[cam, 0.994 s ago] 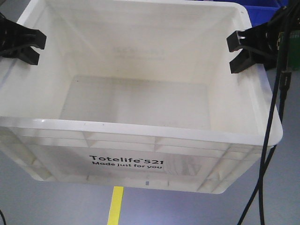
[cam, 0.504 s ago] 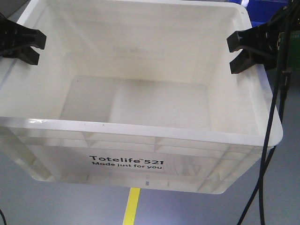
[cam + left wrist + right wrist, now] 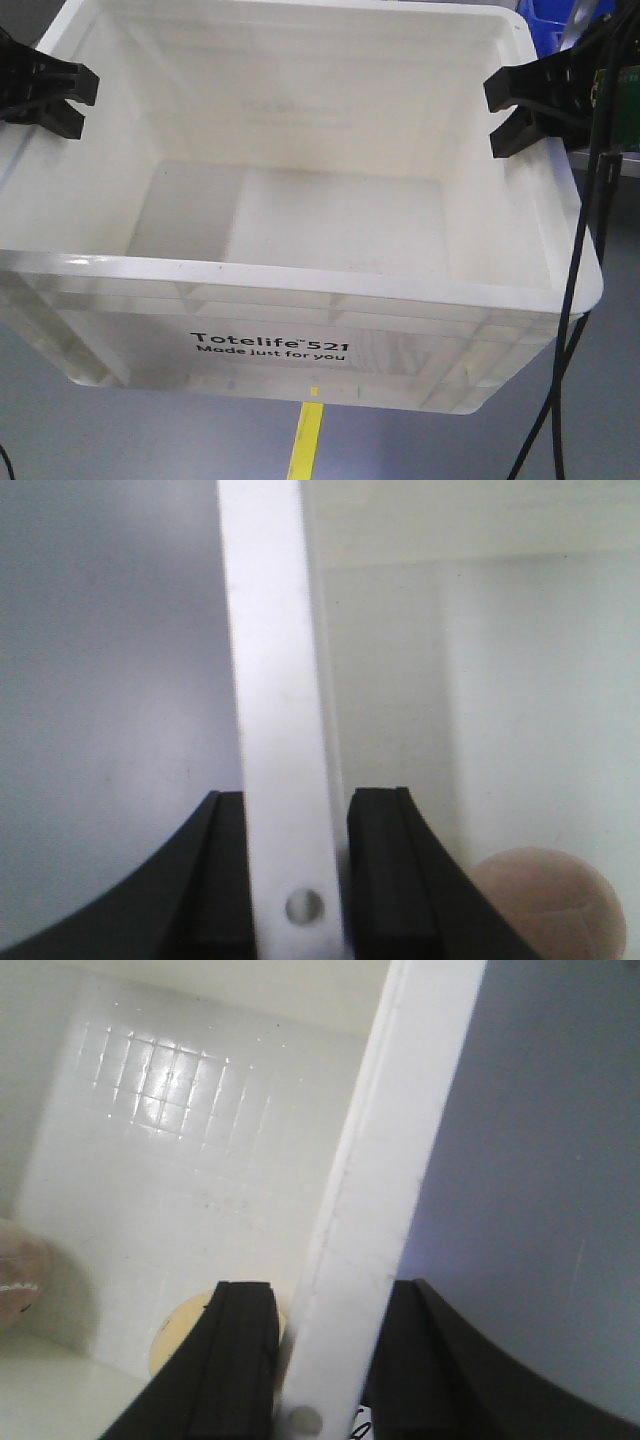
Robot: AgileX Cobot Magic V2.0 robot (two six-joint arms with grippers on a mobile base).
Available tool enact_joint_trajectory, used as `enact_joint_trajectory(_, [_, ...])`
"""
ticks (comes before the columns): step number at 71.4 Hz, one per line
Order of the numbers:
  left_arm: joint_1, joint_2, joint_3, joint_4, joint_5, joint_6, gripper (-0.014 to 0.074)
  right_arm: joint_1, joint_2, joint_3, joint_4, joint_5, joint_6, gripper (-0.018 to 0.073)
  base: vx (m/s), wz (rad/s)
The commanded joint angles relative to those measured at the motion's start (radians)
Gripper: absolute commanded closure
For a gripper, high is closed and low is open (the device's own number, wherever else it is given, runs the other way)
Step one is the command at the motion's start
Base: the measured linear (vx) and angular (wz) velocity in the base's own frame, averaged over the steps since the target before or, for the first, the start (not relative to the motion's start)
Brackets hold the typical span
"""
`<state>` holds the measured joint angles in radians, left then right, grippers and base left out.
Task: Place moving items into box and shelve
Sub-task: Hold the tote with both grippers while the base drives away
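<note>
The box point(image 3: 300, 300), a large white crate with black "Totelife 521" print, hangs above the grey floor between my two arms. My left gripper point(image 3: 62, 95) is shut on its left rim and my right gripper point(image 3: 508, 112) is shut on its right rim. In the left wrist view, the rim point(image 3: 285, 680) runs between the black fingers of the left gripper point(image 3: 300, 810). A pinkish round item point(image 3: 545, 900) lies inside. In the right wrist view, the right gripper point(image 3: 330, 1300) pinches the rim point(image 3: 400, 1140). A cream round item point(image 3: 172, 1338) and a pinkish item point(image 3: 15, 1270) rest on the box floor.
Blue plastic bins point(image 3: 555, 20) show beyond the box's far right corner. A yellow floor line point(image 3: 305, 440) runs under the box. Black cables point(image 3: 572, 300) hang down along the box's right side.
The yellow floor line has slid to the right under the box, and the blue bins have shifted. Box and both grippers keep the same places in the view.
</note>
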<state>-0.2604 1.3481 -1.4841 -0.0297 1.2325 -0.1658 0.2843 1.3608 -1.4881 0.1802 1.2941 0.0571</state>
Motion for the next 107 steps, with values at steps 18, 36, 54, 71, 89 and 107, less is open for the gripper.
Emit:
enact_joint_trajectory(18, [-0.005, -0.041, -0.048, -0.037, -0.114, 0.005, 0.0613, 0.0, -0.042, -0.043, 0.065, -0.086, -0.031, 0.0571, 0.51, 0.05])
enact_joint_trajectory(36, [-0.005, -0.041, -0.048, -0.037, -0.114, 0.005, 0.0613, 0.0, -0.042, -0.043, 0.064, -0.086, -0.031, 0.0571, 0.53, 0.01])
enact_joint_trajectory(54, [-0.005, -0.041, -0.048, -0.037, -0.114, 0.005, 0.0613, 0.0, -0.042, -0.043, 0.065, -0.086, -0.031, 0.0571, 0.54, -0.03])
enact_joint_trajectory(71, [-0.005, -0.041, -0.048, -0.037, -0.114, 0.005, 0.0613, 0.0, -0.042, -0.043, 0.065, -0.086, -0.031, 0.0571, 0.54, -0.04])
enact_joint_trajectory(89, [-0.005, -0.041, -0.048, -0.037, -0.114, 0.005, 0.0613, 0.0, -0.042, -0.043, 0.065, -0.086, -0.031, 0.0571, 0.53, -0.03])
enact_joint_trajectory(107, [-0.005, -0.041, -0.048, -0.037, -0.114, 0.005, 0.0613, 0.0, -0.042, -0.043, 0.065, -0.086, -0.031, 0.0571, 0.52, 0.01])
